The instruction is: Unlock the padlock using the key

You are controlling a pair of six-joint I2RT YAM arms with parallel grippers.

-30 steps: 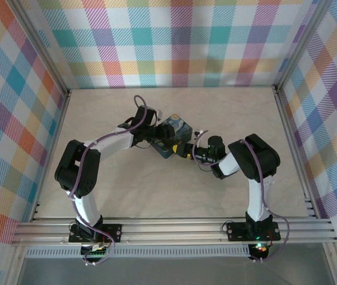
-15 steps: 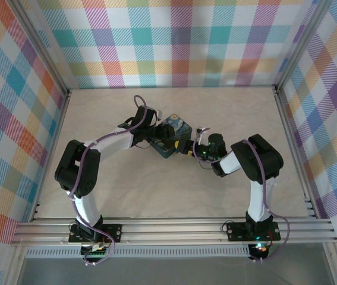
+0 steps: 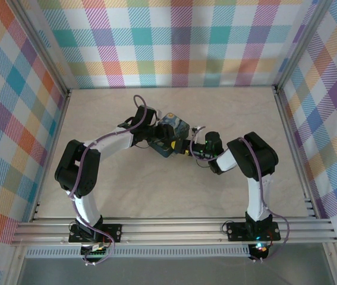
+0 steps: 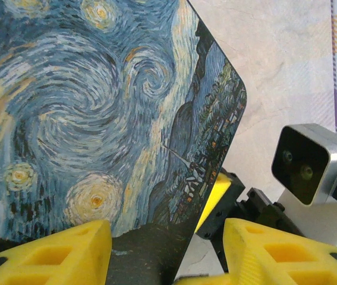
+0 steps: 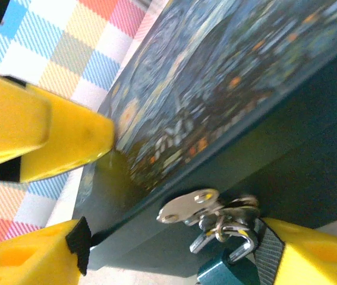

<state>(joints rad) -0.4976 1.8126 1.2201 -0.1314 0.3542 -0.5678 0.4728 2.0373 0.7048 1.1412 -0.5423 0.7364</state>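
- Left gripper (image 4: 167, 236) jaws sit around the dark-blue starry painted box's (image 4: 97, 119) corner; pinching or not, I cannot tell.
- Right gripper (image 5: 174, 254) jaws stand spread, tiny blue padlock (image 5: 221, 271) between them.

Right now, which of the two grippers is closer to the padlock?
The right gripper: the small blue padlock hangs on the box between its yellow fingers. The left gripper clamps the box's corner.

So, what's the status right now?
Left gripper clamped on starry box. Right gripper open, straddling padlock hanging at hasp. Nothing blocking.
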